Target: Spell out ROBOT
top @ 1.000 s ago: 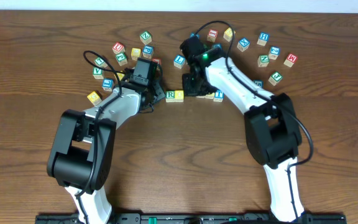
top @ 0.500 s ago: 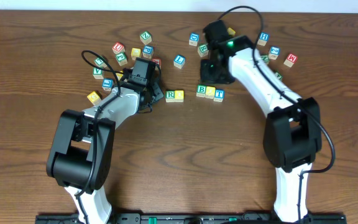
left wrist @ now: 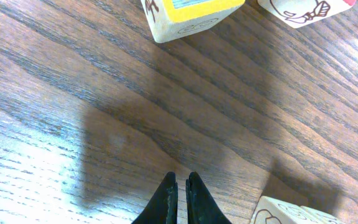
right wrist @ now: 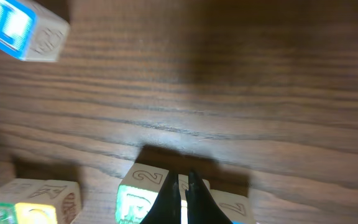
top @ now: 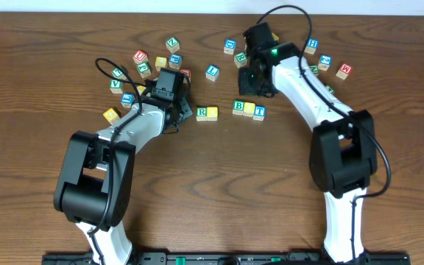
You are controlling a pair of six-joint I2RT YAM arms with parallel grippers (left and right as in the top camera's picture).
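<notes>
The right gripper (right wrist: pixel 184 182) is pinched shut and empty, its tips close over a touching row: B cube (top: pixel 238 107), yellow-topped cube (top: pixel 249 110), T cube (top: pixel 260 112). To its left, across a gap, the R cube (top: pixel 202 112) touches a second yellow-topped cube (top: pixel 212 112). Just beside these is the left gripper (left wrist: pixel 181 180), likewise shut on nothing. All five cubes appear to lie in order, so probably only that gap is left to close.

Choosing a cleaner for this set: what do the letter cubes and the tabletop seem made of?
R cube and its fellows: pale, bare-looking wood. The left wrist view shows a yellow-faced cube with light sides, line drawings and a painted coloured face. Tabletop: dark brown grain with a slight sheen, either solid wood or wood-look laminate; which one I cannot tell.
</notes>
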